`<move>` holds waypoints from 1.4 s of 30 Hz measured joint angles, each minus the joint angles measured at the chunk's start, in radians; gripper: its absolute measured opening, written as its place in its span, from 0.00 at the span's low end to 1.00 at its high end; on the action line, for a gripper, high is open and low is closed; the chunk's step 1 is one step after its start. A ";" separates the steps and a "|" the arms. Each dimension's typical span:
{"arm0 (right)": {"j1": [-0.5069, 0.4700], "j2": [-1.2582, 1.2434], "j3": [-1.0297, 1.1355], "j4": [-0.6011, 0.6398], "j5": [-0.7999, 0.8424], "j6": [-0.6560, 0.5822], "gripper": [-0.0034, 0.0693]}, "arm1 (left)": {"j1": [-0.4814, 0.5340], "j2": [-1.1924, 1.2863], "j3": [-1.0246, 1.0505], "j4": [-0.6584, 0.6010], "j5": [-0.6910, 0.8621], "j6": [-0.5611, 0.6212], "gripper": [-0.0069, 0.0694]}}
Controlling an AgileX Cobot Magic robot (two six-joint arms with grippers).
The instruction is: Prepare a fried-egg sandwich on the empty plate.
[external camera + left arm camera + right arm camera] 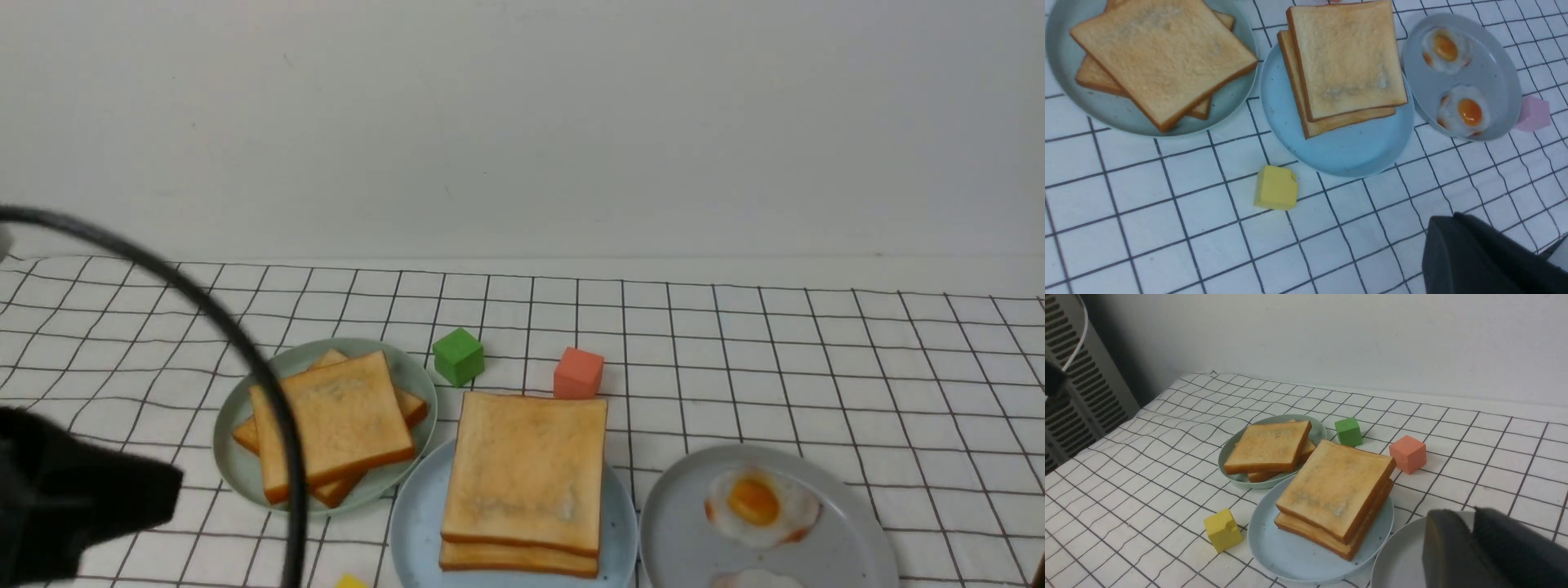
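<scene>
Two golden toast slices (526,469) lie stacked on the light-blue plate (412,523); no egg shows between them in any view, including the left wrist view (1347,57) and the right wrist view (1337,486). Two fried eggs (1445,47) (1468,112) lie on the grey plate (849,539). My left gripper (1443,218) is shut and empty, above the cloth to the left of the plates; it shows low at the left in the front view (167,486). My right gripper (1470,514) is part open and empty over the grey plate (1400,559), hiding the eggs there.
A pale green plate (237,465) holds a loose pile of toast (339,416). A green cube (458,356) and an orange cube (578,373) sit behind the plates, a yellow cube (1276,188) in front, a pink cube (1533,114) beside the grey plate. A black cable (245,351) arcs over the left.
</scene>
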 joint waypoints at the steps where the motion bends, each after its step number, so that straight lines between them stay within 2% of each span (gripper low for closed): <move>1: 0.000 0.000 0.001 0.000 0.000 0.000 0.21 | 0.000 -0.051 0.001 0.015 0.022 0.000 0.07; 6: 0.000 -0.001 0.005 -0.001 -0.003 0.000 0.23 | 0.000 -0.274 0.001 0.098 0.071 0.003 0.07; 17: 0.000 -0.001 0.005 -0.001 -0.003 0.000 0.23 | 0.000 -0.432 0.001 0.143 0.118 0.005 0.07; 24: 0.000 -0.001 0.005 -0.001 -0.003 0.000 0.25 | 0.000 -0.435 0.051 0.190 -0.051 0.013 0.07; 27: 0.000 -0.001 0.006 -0.001 -0.003 0.000 0.26 | 0.018 -0.471 0.190 0.233 -0.224 -0.073 0.07; 29: 0.000 -0.001 0.006 -0.001 -0.002 0.000 0.26 | 0.031 -0.512 0.314 0.287 -0.327 -0.173 0.07; 30: 0.000 -0.001 0.006 -0.001 -0.002 0.000 0.26 | 0.032 -0.512 0.314 0.287 -0.338 -0.173 0.07; 31: 0.000 -0.001 0.006 -0.001 0.006 0.002 0.26 | 0.036 -0.570 0.443 0.370 -0.433 -0.288 0.07; 35: 0.000 -0.001 0.006 -0.001 0.015 0.002 0.26 | 0.036 -0.692 0.664 0.533 -0.579 -0.479 0.07; 38: 0.000 -0.001 0.006 -0.001 0.016 0.002 0.26 | 0.036 -0.729 0.805 0.588 -0.616 -0.532 0.07; 42: 0.000 -0.001 0.006 0.000 0.017 0.002 0.27 | 0.036 -0.733 0.894 0.623 -0.662 -0.537 0.07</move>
